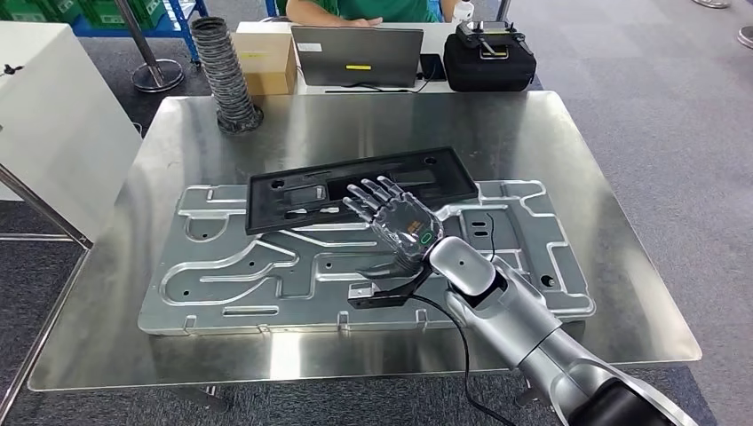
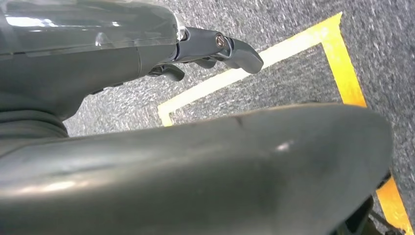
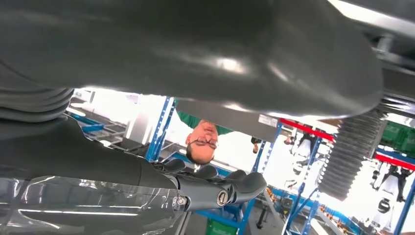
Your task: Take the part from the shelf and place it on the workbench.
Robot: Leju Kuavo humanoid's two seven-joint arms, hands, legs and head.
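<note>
The black rectangular part (image 1: 266, 213) lies flat across the far side of a large silver stamped panel (image 1: 222, 275) on the steel workbench (image 1: 355, 124). My right hand (image 1: 395, 217) hovers over the part's near edge, fingers spread and palm down, holding nothing; whether it touches the part I cannot tell. The right wrist view shows that hand (image 3: 210, 188) with its fingers stretched out. My left hand (image 2: 215, 46) hangs beside my body over grey carpet, loosely open with nothing in it.
At the bench's far edge stand a ribbed black hose (image 1: 226, 75), a cardboard box (image 1: 266, 58), a laptop (image 1: 357, 55) and a black case (image 1: 488, 58). A person (image 1: 355, 9) sits behind them. A white cabinet (image 1: 44, 115) stands left. Yellow tape (image 2: 342, 73) marks the floor.
</note>
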